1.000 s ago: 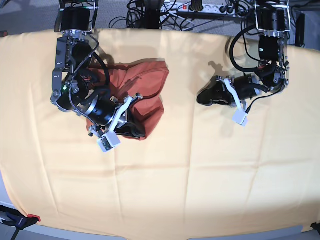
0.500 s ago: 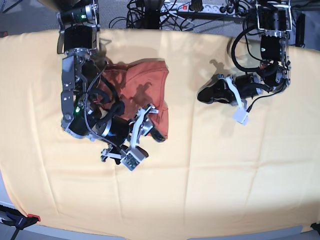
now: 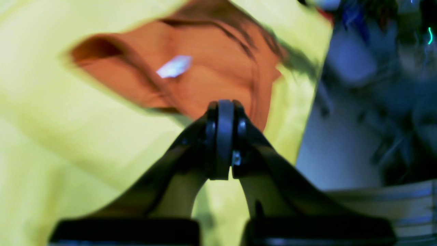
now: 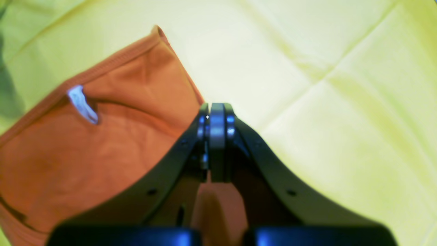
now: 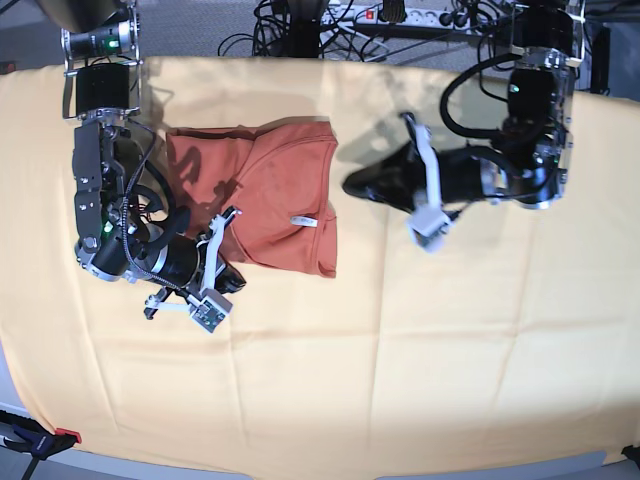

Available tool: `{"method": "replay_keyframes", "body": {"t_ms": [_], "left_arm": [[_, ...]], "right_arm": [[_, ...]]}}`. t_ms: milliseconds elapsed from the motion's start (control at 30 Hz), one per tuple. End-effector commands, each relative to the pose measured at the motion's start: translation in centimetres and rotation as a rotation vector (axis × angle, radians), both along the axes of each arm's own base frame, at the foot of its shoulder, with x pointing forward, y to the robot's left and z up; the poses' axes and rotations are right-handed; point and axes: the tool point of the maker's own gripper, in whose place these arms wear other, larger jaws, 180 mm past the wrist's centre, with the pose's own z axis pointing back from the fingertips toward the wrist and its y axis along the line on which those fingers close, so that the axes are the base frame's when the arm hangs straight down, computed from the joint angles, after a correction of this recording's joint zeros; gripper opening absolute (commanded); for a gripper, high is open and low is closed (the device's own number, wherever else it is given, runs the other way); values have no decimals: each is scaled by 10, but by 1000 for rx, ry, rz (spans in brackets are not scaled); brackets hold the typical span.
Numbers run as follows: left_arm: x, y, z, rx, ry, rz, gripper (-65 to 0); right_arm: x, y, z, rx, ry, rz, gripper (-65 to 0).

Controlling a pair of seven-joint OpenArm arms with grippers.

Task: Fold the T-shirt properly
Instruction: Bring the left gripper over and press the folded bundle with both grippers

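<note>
Farther from me, the right tool sits pinched shut and empty at the T-shirt's far edge. The shirt lies folded on the yellow cloth covering the bench, white label showing. Nearer me, the left tool hovers, closed, holding nothing.

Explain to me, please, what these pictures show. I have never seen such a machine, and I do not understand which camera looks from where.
Two robot arms work over a table covered with a pale yellow cloth. One picture looks down from above; the other two come from cameras on each arm's wrist, looking along its gripper. A rust-orange T-shirt lies partly folded, its small white label showing. The right gripper is shut at the shirt's edge, holding nothing. The left gripper is shut too, empty, beside the shirt.
</note>
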Motion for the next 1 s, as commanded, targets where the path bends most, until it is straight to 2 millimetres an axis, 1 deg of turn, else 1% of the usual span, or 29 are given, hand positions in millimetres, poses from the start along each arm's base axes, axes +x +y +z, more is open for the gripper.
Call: {"method": "replay_keyframes", "body": {"t_ms": [0,100,233,300,367,467,533,800,867,967], "left_arm": [[-4,-12,13,-25,-55,-40,-650],[-25,-39,0,41,-113,-136,-650],[-52,-65,-24,121,-162,-256,-650],[-60,-73,-32,155,-197,-302,-650],[-66,-79,-37,176,-229,-334,-650],[-73,-84,-45,196,-247,-367,-650],[-73,-83,-53,216,-246,-371,-650],[-58,-75,-79,235,-184,-330,-650],[-48,-75,-79,244,-192,-318,-650],[-21,-74,-83,299,-240,-250,-650]], "right_arm": [[10,-6,13,11,-41,-5,-650],[11,-24,-4,-17,12,-28,-650],[9,-43,-24,-55,70,-47,-650],[5,-44,-34,-79,100,-34,-650],[-1,-42,-43,-101,124,-12,-650],[-6,-39,-52,-149,137,16,-650],[-6,-39,-53,-154,138,20,-650],[-7,-46,-53,-165,141,15,-650],[-10,-51,-57,-180,154,11,-650],[-24,-58,-68,-197,218,10,-650]]}}
